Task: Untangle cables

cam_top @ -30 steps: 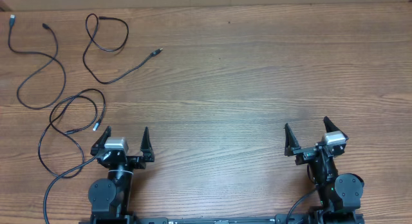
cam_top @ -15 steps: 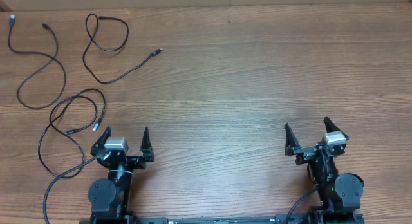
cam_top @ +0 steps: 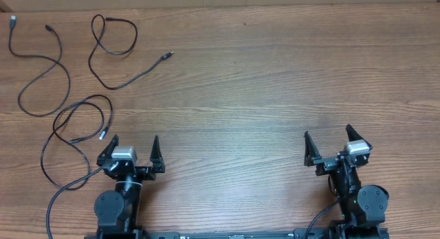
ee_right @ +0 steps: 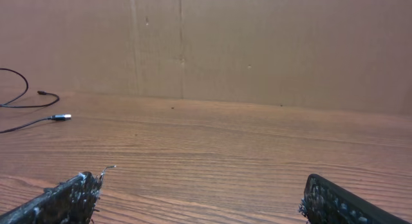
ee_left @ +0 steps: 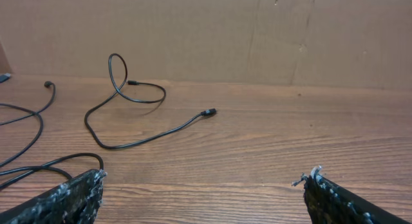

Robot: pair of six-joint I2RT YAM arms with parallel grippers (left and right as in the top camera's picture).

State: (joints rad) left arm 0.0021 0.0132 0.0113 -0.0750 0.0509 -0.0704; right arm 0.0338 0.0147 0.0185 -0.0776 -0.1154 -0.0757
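Three thin black cables lie apart on the table's left side. One cable [cam_top: 41, 67] curves at the far left. A second cable [cam_top: 117, 53] loops beside it, its plug pointing right; it also shows in the left wrist view [ee_left: 138, 121]. A third cable [cam_top: 72, 129] loops nearer the left arm. My left gripper [cam_top: 134, 144] is open and empty, just right of the third cable. My right gripper [cam_top: 328, 137] is open and empty, far from all cables; a plug tip [ee_right: 61, 117] shows at the left of its view.
A brown cardboard wall [ee_left: 257, 37] stands along the table's far edge. A thicker black arm wire [cam_top: 58, 198] runs past the left arm base. The wooden table [cam_top: 261, 81] spreads to the right.
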